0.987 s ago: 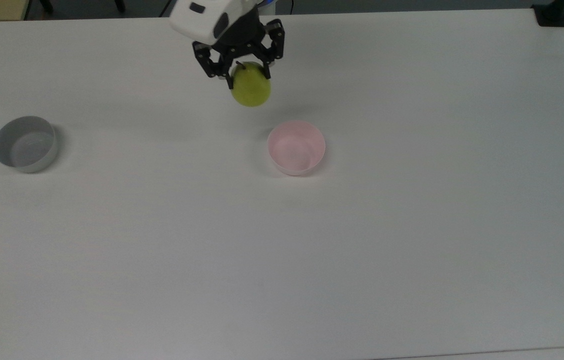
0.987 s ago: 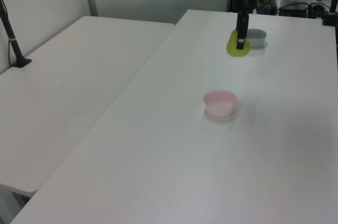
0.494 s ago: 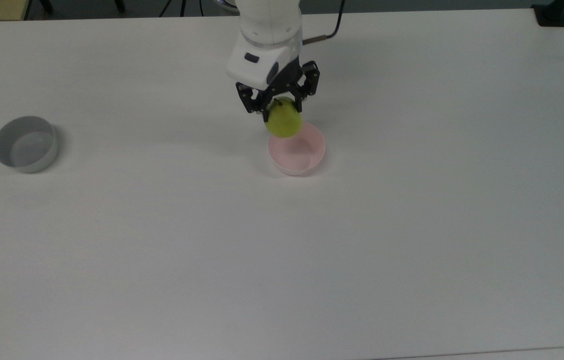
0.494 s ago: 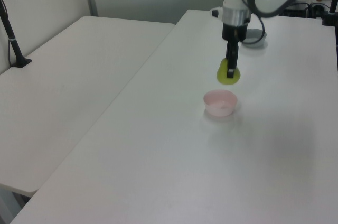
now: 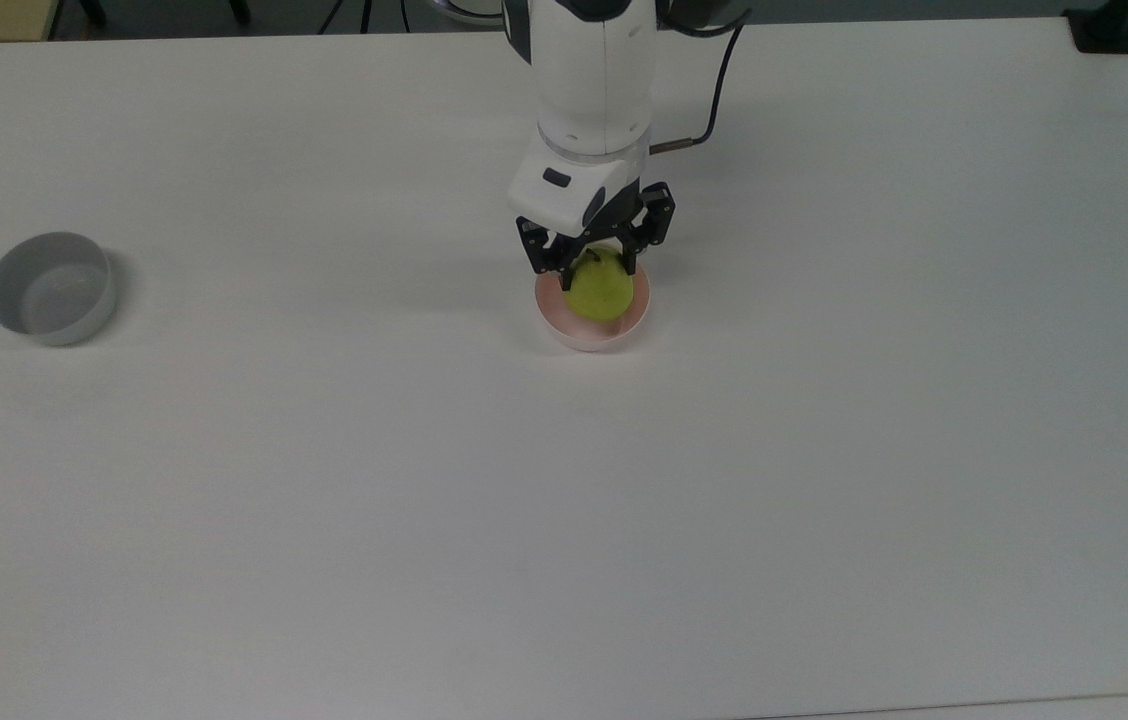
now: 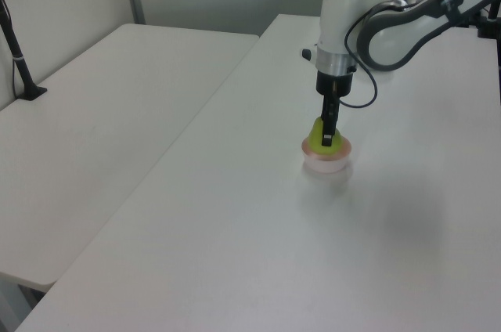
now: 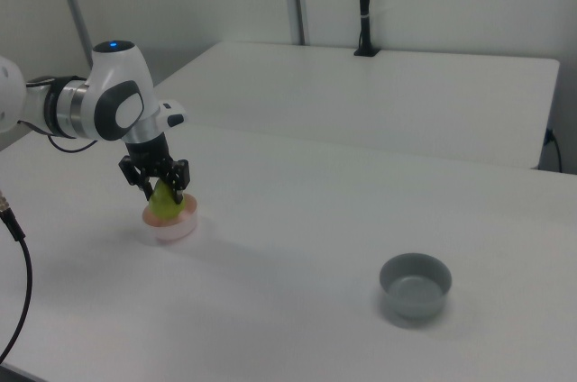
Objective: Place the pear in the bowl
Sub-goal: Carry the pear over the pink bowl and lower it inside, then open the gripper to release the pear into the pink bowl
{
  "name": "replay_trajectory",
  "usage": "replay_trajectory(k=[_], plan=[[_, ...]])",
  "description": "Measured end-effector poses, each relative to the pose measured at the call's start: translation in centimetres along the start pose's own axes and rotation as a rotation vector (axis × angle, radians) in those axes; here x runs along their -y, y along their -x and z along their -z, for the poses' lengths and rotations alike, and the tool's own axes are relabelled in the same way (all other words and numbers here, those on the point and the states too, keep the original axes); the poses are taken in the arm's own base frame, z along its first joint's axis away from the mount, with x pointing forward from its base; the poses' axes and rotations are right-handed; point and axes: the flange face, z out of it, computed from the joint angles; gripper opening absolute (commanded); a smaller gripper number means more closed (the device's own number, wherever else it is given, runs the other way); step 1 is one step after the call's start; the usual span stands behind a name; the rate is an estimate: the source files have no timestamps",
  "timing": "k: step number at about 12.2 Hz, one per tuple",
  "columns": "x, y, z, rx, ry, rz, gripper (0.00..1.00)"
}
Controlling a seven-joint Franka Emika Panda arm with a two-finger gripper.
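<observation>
The yellow-green pear (image 5: 600,293) is held in the mouth of the pale pink bowl (image 5: 584,340), just above the middle of the table in the top view. My gripper (image 5: 592,268) stands directly over the bowl, pointing down, its black fingers shut on the pear's upper part beside the dark stem. In the left view, the gripper (image 6: 327,140) hides only the middle of the pear (image 6: 316,138), and the bowl (image 6: 325,164) shows below it. In the right view, the gripper (image 7: 165,191) flanks the pear (image 7: 163,203), which rises above the bowl's (image 7: 171,227) rim.
A grey straight-sided bowl (image 5: 49,290) stands alone at the top view's far left, and at the right view's lower right (image 7: 415,285). The white table (image 5: 624,520) stretches bare around both bowls. A second white table (image 6: 94,136) adjoins it in the left view.
My gripper has carried the pear from the table's far edge toward the pink bowl and lowered it. The pear has gone from hanging higher up and off to one side to being held in the mouth of the bowl.
</observation>
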Motion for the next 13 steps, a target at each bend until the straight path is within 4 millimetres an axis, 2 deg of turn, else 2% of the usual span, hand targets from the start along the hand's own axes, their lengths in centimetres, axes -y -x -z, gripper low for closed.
replay_trajectory(k=[1, 2, 4, 5, 6, 7, 13], plan=[[0.2, 0.0, -0.7, 0.007, 0.004, 0.002, 0.02], [0.3, 0.0, -1.3, 0.016, 0.004, 0.003, 0.10], [0.4, 0.0, -2.1, 0.029, 0.011, 0.011, 0.59], [0.4, 0.0, -2.3, 0.032, 0.013, 0.008, 0.67], [0.3, 0.0, -2.3, 0.032, 0.014, -0.001, 0.80], [0.2, 0.0, -2.3, 0.032, 0.015, -0.006, 1.00], [-0.3, -0.4, -1.4, 0.013, 0.016, -0.031, 1.00]])
